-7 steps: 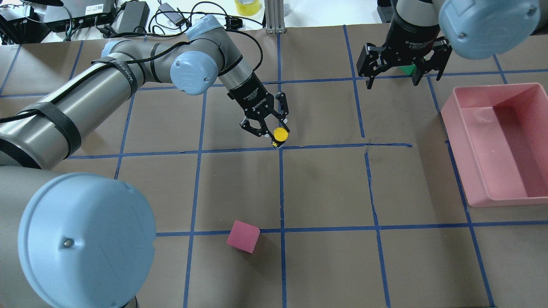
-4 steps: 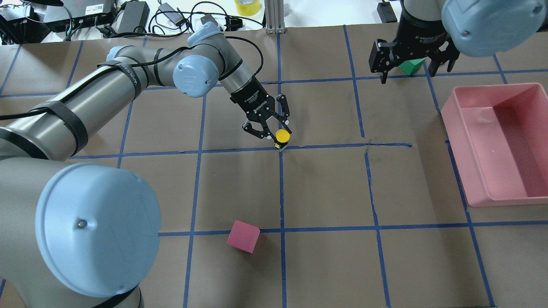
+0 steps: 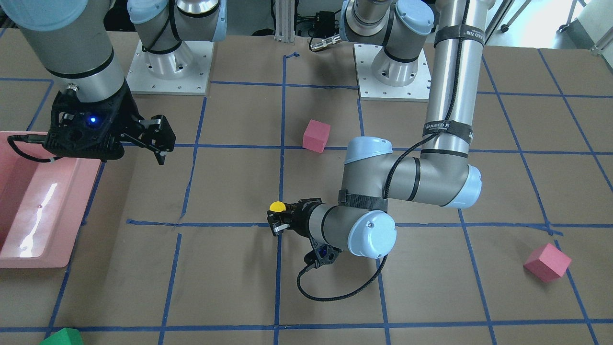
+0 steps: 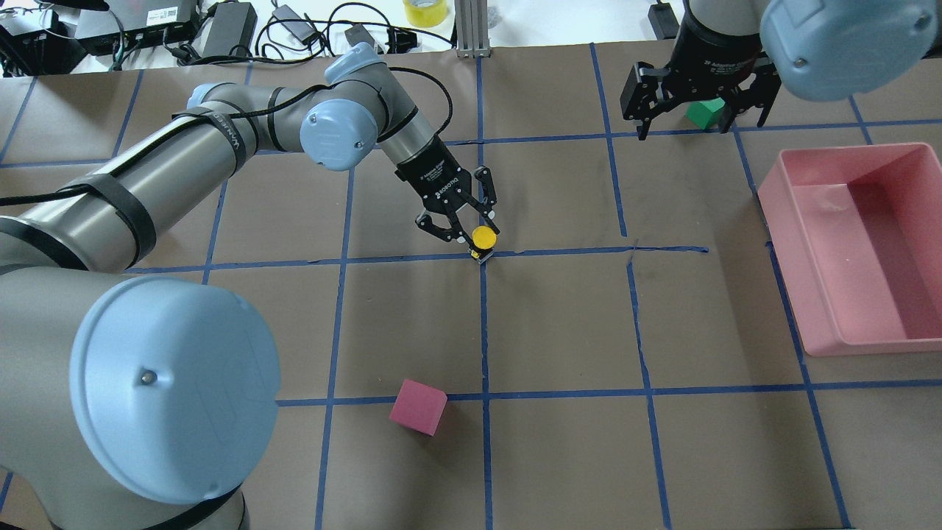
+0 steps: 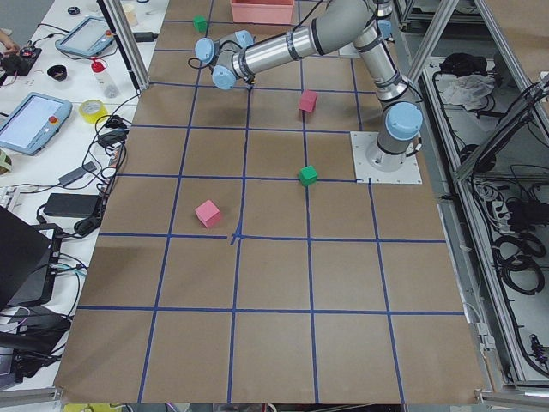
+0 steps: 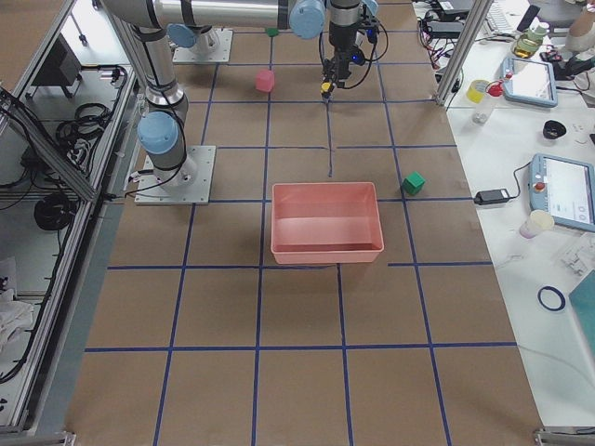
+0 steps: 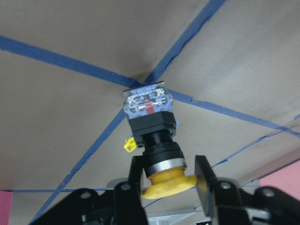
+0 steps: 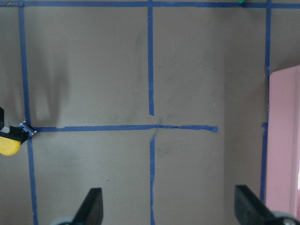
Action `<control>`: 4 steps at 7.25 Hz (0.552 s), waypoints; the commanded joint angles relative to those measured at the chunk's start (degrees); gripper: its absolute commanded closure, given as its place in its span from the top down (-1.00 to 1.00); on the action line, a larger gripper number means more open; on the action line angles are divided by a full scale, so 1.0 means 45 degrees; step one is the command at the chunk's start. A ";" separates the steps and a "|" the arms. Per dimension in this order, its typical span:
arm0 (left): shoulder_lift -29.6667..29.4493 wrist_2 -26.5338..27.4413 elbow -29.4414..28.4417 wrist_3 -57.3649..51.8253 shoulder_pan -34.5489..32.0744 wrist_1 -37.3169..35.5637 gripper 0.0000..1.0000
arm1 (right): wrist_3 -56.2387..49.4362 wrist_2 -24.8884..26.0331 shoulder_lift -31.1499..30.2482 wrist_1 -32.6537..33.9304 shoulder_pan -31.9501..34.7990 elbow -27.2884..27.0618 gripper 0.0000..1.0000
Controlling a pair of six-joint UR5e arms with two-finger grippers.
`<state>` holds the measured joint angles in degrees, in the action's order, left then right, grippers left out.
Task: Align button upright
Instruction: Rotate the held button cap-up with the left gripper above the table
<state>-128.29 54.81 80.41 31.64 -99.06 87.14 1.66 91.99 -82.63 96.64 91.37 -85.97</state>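
Note:
The button [image 7: 151, 123] has a yellow cap [image 4: 483, 236] and a black and grey body. My left gripper [image 4: 475, 234] is shut on it near the cap, with one finger [image 7: 135, 174] on each side. The button hangs tilted, its grey base right over a crossing of blue tape lines; I cannot tell if it touches. It also shows in the front view [image 3: 277, 207], at the tip of the left gripper [image 3: 279, 219]. My right gripper [image 4: 699, 118] is open and empty, high above the table's far right near a green cube [image 4: 706, 110]. Its fingers [image 8: 92, 206] are spread wide.
A pink bin [image 4: 868, 342] stands at the right edge. A pink cube [image 4: 418, 406] lies near the robot's side, left of centre. Another pink cube [image 3: 547, 262] lies farther to the robot's left. Blue tape lines grid the brown table.
My left gripper has moved slightly and lowered the button toward the tape crossing. My right gripper has drawn back a little toward the far edge, still open.

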 commanded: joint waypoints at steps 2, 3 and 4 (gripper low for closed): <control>0.0090 0.0027 0.0060 -0.0137 0.0002 -0.0164 0.52 | 0.0529 -0.0384 0.0023 -0.0049 -0.0012 -0.0057 1.00; 0.0361 0.0047 0.0041 -0.0137 -0.0017 -0.0184 0.94 | 0.0511 -0.0403 0.0023 -0.0068 -0.0012 -0.0095 1.00; 0.0693 0.0047 0.0041 -0.0137 -0.0017 -0.0204 1.00 | 0.0491 -0.0384 0.0023 -0.0281 -0.0031 -0.0154 1.00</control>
<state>-126.76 54.98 80.61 31.06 -99.11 86.38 3.83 90.24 -82.53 96.17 91.29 -86.39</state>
